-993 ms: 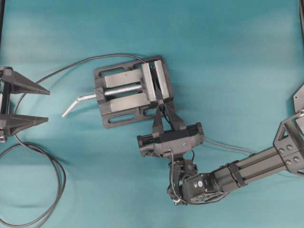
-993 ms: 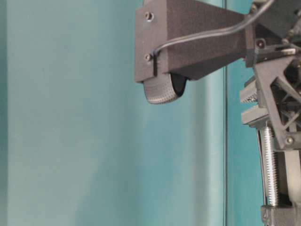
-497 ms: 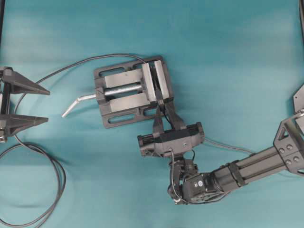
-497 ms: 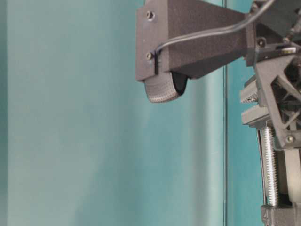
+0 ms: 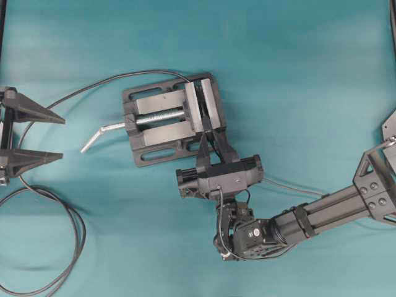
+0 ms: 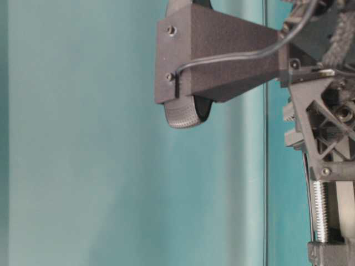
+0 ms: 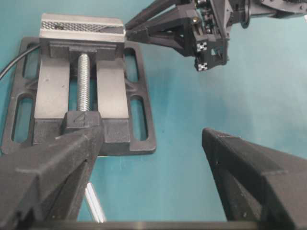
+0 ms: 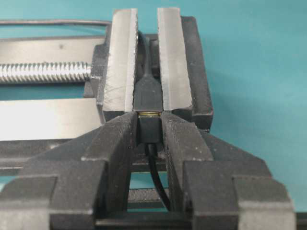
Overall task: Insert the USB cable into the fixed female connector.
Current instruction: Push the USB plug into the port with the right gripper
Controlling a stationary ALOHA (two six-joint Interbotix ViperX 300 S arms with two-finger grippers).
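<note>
Nudged closer to the vise overhead, right claw clenched on USB cable plug. Left claw released, idle. Wrist view: plug meeting fixed female connector between vise blocks, sliver of metal showing. Probably stiff plug, floppy cord, so best held by plug body

You have one vise on the surface, with one bent silver handle. You also have two cables: one USB cable and one thicker looping black cable. Two grippers are in view, the left gripper and the right gripper.
</note>
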